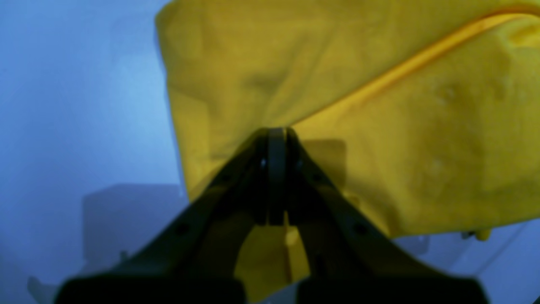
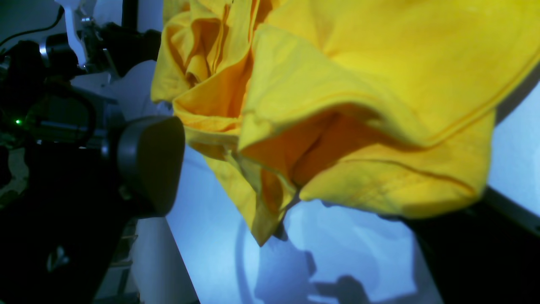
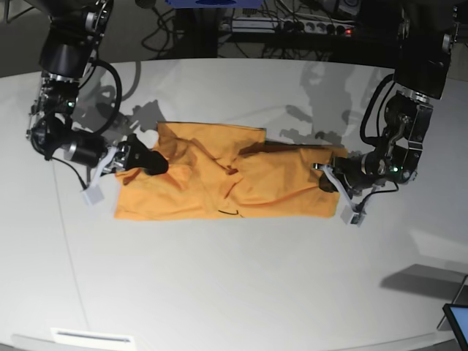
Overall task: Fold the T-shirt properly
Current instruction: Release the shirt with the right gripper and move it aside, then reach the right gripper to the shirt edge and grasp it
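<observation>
shirt flat on table, left gripper pinching one end, right gripper spread at the other

you have a white table [image 3: 241, 285] as the largest surface, and the shirt [image 3: 219, 183] lies on it near the middle, stretched out lengthways between the two arms. the cloth is orange-yellow and mostly flat, with a raised bunch of folds around its centre and one flap turned up along the far edge. a small dark looped mark [image 3: 229, 212] sits near the near edge.

in the base view your left arm is on the right side. its left gripper [image 3: 327, 178] meets the shirt's right end a little above the table. the left wrist view shows the jaws pressed together with yellow cloth caught between them, and a hem seam [image 1: 422, 59] running diagonally away from the tips.

your right arm is on the left side of the base view. the right gripper [image 3: 144, 161] sits at the shirt's left end, over the upper corner. the right wrist view shows one finger [image 2: 149, 162] standing well off to the side of a bunched mass of folds, so the jaws are spread wide. whether that finger touches the cloth cannot be told; the other finger is not clearly visible.

cables and a power strip [image 3: 292, 25] lie beyond the far edge of the table.
</observation>
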`<state>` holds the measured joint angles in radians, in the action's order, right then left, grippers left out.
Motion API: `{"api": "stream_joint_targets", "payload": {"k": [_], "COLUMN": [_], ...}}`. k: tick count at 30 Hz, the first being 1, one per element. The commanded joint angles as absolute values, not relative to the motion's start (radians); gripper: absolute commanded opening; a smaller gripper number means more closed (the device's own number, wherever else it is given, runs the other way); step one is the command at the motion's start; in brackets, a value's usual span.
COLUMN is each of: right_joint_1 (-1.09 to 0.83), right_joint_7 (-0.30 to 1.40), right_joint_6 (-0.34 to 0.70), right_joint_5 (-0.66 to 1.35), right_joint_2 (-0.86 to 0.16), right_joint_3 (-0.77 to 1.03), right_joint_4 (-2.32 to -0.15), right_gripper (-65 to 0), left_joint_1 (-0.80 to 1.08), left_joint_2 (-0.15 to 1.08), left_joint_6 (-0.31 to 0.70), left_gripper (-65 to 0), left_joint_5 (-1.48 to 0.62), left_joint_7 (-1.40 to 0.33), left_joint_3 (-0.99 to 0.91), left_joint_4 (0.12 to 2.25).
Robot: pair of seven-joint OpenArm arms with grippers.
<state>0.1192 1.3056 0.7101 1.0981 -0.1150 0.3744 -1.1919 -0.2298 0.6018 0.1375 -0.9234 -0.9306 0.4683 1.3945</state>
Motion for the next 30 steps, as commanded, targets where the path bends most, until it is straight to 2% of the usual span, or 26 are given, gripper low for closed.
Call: {"api": "stream_joint_targets", "payload": {"k": [1, 3, 9, 12, 16, 21, 26, 28, 30], "right_joint_1": [0.131, 0.134, 0.14, 0.14, 0.142, 0.142, 0.142, 0.142, 0.14], "right_joint_7": [1.333, 1.333, 1.326, 1.326, 1.326, 1.326, 1.322, 1.313, 1.313], "right_joint_6": [0.698, 0.698, 0.698, 0.698, 0.698, 0.698, 0.698, 0.698, 0.698], "right_joint_5": [1.056, 1.055, 1.055, 1.055, 1.055, 1.055, 1.055, 1.055, 1.055], "right_joint_2": [-0.12, -0.12, -0.12, -0.119, -0.119, -0.119, -0.131, -0.154, -0.171], "right_joint_3": [0.371, 0.371, 0.371, 0.371, 0.371, 0.371, 0.375, 0.375, 0.377], "right_joint_4": [-1.193, -1.193, -1.193, -1.193, -1.193, -1.193, -1.193, -1.193, -1.193], "right_gripper": [-3.0, -5.7, -27.6, -35.8, -43.8, -42.7, -23.5, -19.3, -18.9], "left_joint_1": [-0.243, -0.243, -0.242, -0.237, -0.225, -0.225, -0.225, -0.225, -0.225], "left_joint_2": [0.616, 0.618, 0.622, 0.622, 0.621, 0.621, 0.625, 0.625, 0.625], "left_joint_6": [0.139, 0.139, 0.139, 0.139, 0.139, 0.139, 0.139, 0.139, 0.139], "left_gripper": [-65.0, -65.0, -65.0, -65.0, -65.0, -65.0, -65.0, -65.0, -65.0], "left_joint_5": [-0.924, -0.924, -0.924, -0.924, -0.924, -0.924, -0.924, -0.924, -0.924], "left_joint_7": [-0.94, -0.94, -0.94, -0.94, -0.94, -0.94, -0.94, -0.94, -0.94], "left_joint_3": [0.463, 0.463, 0.463, 0.463, 0.461, 0.461, 0.461, 0.461, 0.461], "left_joint_4": [1.406, 1.402, 1.402, 1.402, 1.403, 1.402, 1.402, 1.402, 1.402]}}
